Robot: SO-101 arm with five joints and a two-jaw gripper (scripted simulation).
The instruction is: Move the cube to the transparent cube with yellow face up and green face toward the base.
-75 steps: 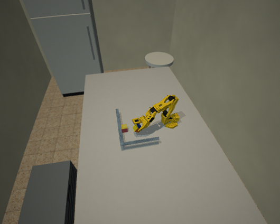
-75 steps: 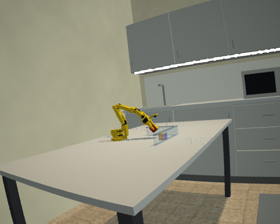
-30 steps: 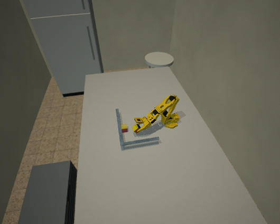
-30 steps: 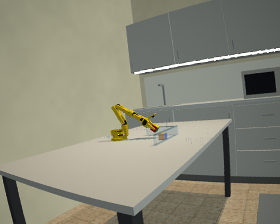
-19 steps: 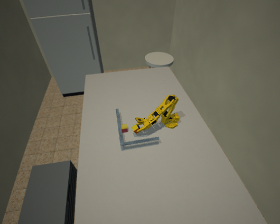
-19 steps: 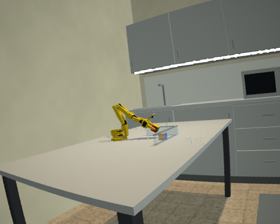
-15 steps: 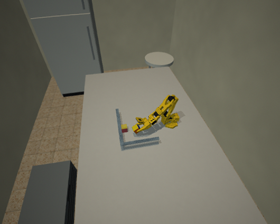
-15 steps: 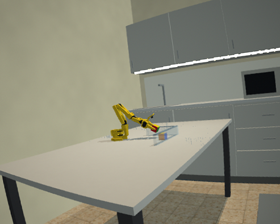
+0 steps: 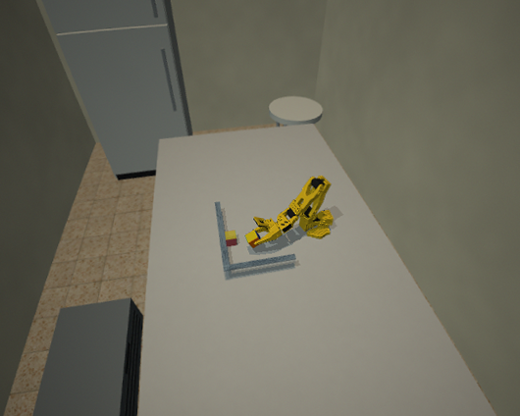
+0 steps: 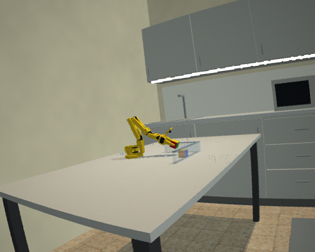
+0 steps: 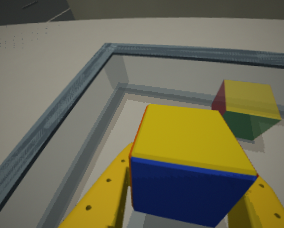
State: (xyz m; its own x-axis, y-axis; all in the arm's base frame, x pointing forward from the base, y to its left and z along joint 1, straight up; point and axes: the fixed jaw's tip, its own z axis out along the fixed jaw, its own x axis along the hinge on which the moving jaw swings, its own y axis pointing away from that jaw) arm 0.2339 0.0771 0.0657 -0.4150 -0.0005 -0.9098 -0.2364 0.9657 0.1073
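The gripper (image 11: 192, 210) is clamped on the cube (image 11: 192, 167), yellow face up and blue face toward the wrist camera. The transparent cube (image 11: 247, 110) lies ahead and to the right of it, near but apart, against the glass corner fence (image 11: 60, 107). That fence runs along the left and far sides.

Item count:
- Arm (image 9: 300, 207): 1, with 1 gripper (image 9: 254, 234).
- Solid cube (image 11: 190, 165): 1, clamped in gripper.
- Transparent cube (image 11: 246, 107): 1, at 9 o'clock from solid cube in top view.
- Low glass wall (image 9: 258, 264): 1, L-shaped.
- Table (image 9: 314, 360): 1.
- Fridge (image 9: 110, 72): 1.
- Stool (image 9: 296, 109): 1.
- Microwave (image 10: 298, 92): 1.
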